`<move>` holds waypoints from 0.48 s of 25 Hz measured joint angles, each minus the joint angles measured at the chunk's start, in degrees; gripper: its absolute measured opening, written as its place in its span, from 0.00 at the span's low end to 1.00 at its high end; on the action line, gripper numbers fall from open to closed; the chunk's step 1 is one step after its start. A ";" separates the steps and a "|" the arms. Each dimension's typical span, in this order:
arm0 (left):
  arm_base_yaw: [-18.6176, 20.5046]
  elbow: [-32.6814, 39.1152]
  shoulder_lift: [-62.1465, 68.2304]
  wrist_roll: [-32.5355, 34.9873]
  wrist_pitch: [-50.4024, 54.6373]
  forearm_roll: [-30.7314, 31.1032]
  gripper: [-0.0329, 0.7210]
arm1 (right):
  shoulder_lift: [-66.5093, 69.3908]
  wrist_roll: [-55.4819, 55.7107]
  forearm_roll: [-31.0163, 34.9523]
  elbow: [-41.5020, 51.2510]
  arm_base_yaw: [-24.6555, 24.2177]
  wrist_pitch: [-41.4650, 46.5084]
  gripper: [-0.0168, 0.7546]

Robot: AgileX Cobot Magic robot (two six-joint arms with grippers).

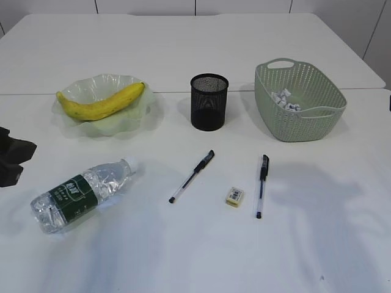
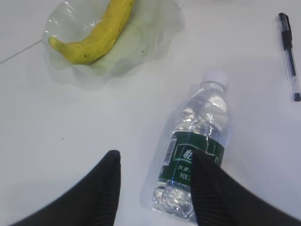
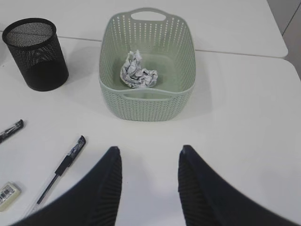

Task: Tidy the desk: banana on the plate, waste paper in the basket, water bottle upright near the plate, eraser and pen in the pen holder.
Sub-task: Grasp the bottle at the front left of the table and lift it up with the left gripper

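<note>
- The left hand (image 2: 155, 188) hangs with its jaws apart and nothing between them; in the left wrist view its right finger (image 2: 211, 193) overlaps the lower part of the water bottle (image 2: 195, 150), but contact cannot be told.
- The right hand (image 3: 148, 183) hovers with jaws apart and empty over bare tabletop (image 3: 244, 117), just in front of the basket (image 3: 146, 101).
- The water bottle lies on its side at the front left, white cap pointing toward the pen holder.
- The eraser (image 1: 234, 196) lies flat between two pens: one pen (image 1: 192, 176) lies slanted to its left, the other pen (image 1: 261, 185) lies nearly straight just to its right. Neither touches it.
- Farther back, the black mesh pen holder (image 1: 209, 102) stands upright in the middle.
- The banana (image 1: 101, 104) rests across the plate at the left.
- The basket sits at the right with a crumpled ball of waste paper (image 3: 136, 70) inside it.
</note>
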 joint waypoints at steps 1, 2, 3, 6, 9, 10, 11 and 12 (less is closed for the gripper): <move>0.00 0.00 0.00 0.00 0.53 -0.39 0.50 | 0.00 0.00 0.00 0.00 0.00 0.00 0.41; -0.12 -0.15 0.00 0.00 1.22 -0.62 0.49 | 0.00 0.00 0.00 0.00 0.00 0.00 0.41; -0.54 -0.25 0.00 0.00 2.33 -0.72 0.50 | 0.00 0.00 0.00 0.00 0.00 0.00 0.41; -3.10 -0.77 0.00 1.07 4.82 -0.85 0.50 | 0.00 0.00 0.02 0.00 0.00 0.00 0.41; -6.76 -1.52 0.00 3.19 5.94 -0.85 0.50 | 0.00 0.00 0.02 0.00 0.00 0.03 0.41; -7.92 -1.87 0.00 4.12 6.19 -0.95 0.50 | 0.00 0.00 0.02 0.00 0.00 0.03 0.41; -8.85 -2.30 0.00 4.89 6.71 -0.94 0.50 | 0.00 0.00 0.02 0.00 0.00 0.03 0.41; -9.39 -2.74 0.00 5.39 7.03 -0.94 0.50 | 0.00 0.00 0.02 0.00 0.00 0.13 0.41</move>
